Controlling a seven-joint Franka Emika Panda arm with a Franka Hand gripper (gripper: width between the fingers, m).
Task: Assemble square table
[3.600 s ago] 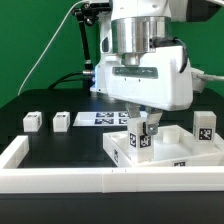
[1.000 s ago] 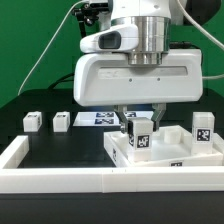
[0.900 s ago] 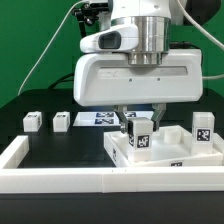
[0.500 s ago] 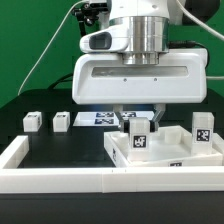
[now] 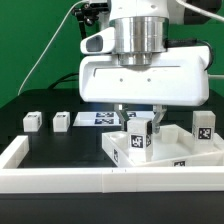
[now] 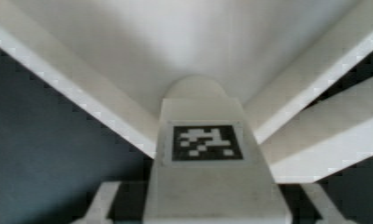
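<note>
My gripper [image 5: 139,124] is shut on a white table leg [image 5: 138,136] with a black-and-white tag. It holds the leg upright over the near-left corner of the white square tabletop slab [image 5: 170,152]. In the wrist view the tagged leg [image 6: 209,130] fills the middle between the two fingers [image 6: 105,198], and the slab's raised edges [image 6: 67,75] run beyond it. A second leg [image 5: 205,128] stands upright at the slab's near right corner. Two loose legs [image 5: 33,121] [image 5: 62,121] lie on the black table at the exterior view's left.
The marker board [image 5: 98,118] lies flat behind the slab. A long low white border wall [image 5: 60,180] runs along the front and turns up the exterior view's left side. A green backdrop and cables stand behind the arm.
The hand has turned about its vertical axis over the last second, its wide body swinging toward the exterior view's right. The held leg has turned with it over the slab corner.
</note>
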